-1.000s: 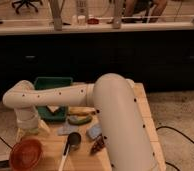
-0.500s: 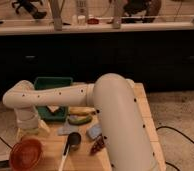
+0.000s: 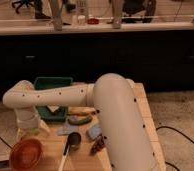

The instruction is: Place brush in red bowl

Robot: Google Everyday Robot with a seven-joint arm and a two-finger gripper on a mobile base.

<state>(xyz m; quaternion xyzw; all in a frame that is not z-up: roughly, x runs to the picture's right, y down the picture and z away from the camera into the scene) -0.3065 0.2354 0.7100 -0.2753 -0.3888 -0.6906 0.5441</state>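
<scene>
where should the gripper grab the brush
Probably mid-handle on the brush, coming from above with the fingers across its width: it lies flat on the table, slim and diagonal, beside the metal cup. The gripper sits left, above the red bowl.

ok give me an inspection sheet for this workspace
surface: wooden table, crowded at the near left
job's things: brush lies on the table right of the red bowl, not in it; bowl looks empty
clutter: green tray, metal cup, banana, green item, blue item, brown packet
grippers: gripper hangs at the left, above the bowl's far side
cables: black cable on the floor, right
surroundings: dark counter behind
</scene>
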